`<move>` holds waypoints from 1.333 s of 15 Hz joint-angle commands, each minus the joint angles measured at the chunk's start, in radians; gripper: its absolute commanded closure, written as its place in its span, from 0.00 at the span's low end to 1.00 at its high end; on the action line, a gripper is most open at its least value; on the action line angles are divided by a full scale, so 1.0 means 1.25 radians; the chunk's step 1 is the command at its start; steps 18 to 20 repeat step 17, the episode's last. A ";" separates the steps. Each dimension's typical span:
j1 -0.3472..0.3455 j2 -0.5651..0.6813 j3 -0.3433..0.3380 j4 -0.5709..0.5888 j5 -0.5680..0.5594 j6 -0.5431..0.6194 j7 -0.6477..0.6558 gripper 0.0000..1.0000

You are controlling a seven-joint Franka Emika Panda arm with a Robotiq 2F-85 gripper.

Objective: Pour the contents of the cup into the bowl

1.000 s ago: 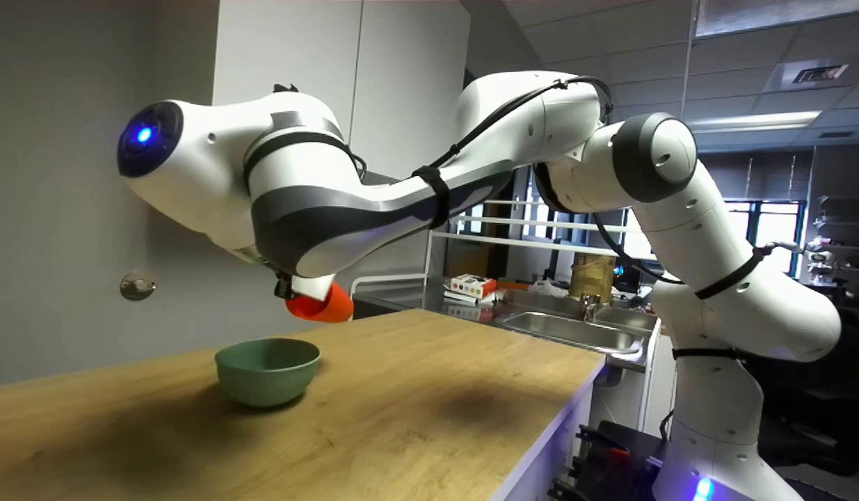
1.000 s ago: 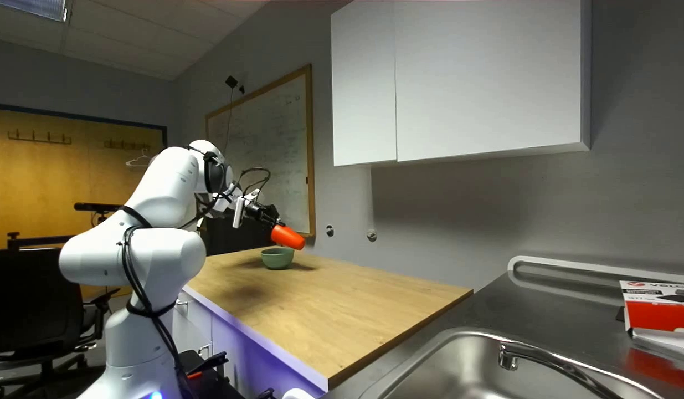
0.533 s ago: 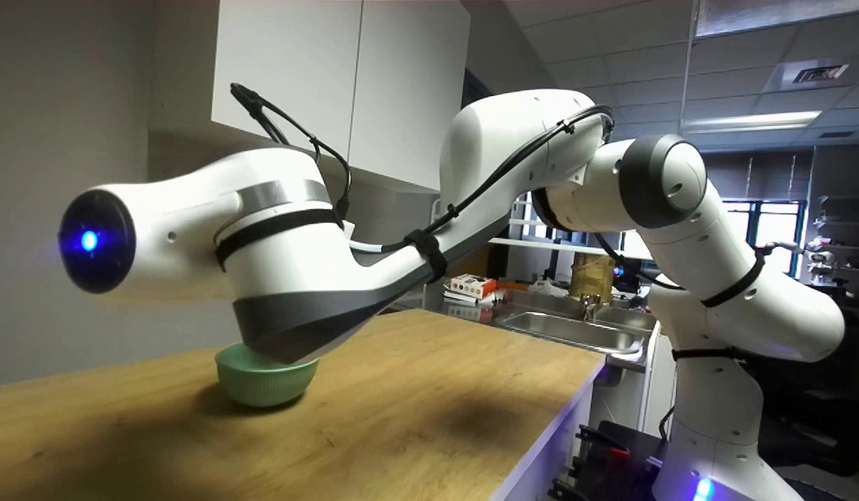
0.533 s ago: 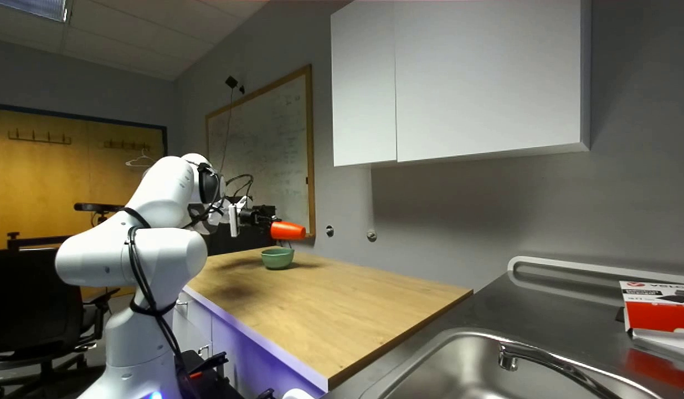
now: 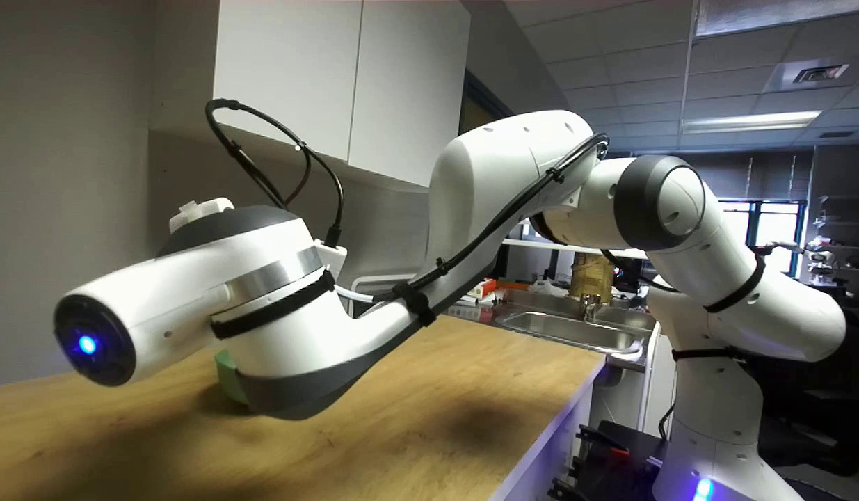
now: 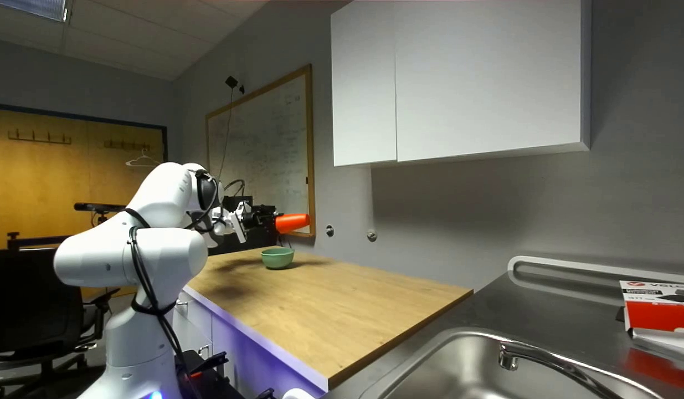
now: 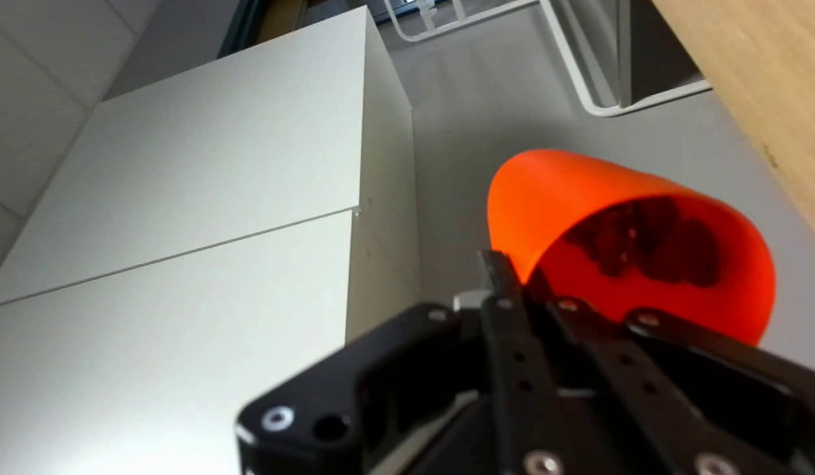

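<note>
The red-orange cup [image 6: 292, 223] lies roughly on its side in the air, above and slightly right of the bowl in an exterior view. Its narrower closed end points right, slightly raised. In the wrist view the cup [image 7: 579, 198] has its mouth toward the camera, with several dark lumps inside. My gripper [image 7: 522, 280] is shut on the cup's wall near the rim; it also shows in an exterior view [image 6: 275, 219]. The mint-green bowl [image 6: 277, 258] stands upright on the table, apart from the cup. In an exterior view the arm hides most of the bowl [image 5: 229, 379] and the whole cup.
The wooden table [image 6: 342, 299] bears the bowl. White wall cabinets [image 6: 463, 77] hang over the counter side. A metal sink [image 6: 474, 366] and a red-white box [image 6: 660, 307] are past the table's end. A grey wall [image 6: 419, 233] runs along the back.
The wrist has rolled and the forearm has sunk. The cup has turned from closed end tilted somewhat down to roughly level with the closed end slightly up. The bowl has not moved.
</note>
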 commanded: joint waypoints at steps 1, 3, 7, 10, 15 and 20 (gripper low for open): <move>0.017 0.016 -0.024 0.014 -0.038 -0.034 0.027 0.99; 0.003 0.027 -0.002 0.025 -0.078 -0.059 0.034 0.99; -0.001 0.036 0.007 0.025 -0.122 -0.089 0.036 0.99; -0.003 0.041 0.011 0.026 -0.147 -0.102 0.031 0.99; -0.006 0.046 0.019 0.027 -0.173 -0.118 0.030 0.99; -0.007 0.048 0.022 0.029 -0.176 -0.127 0.030 0.99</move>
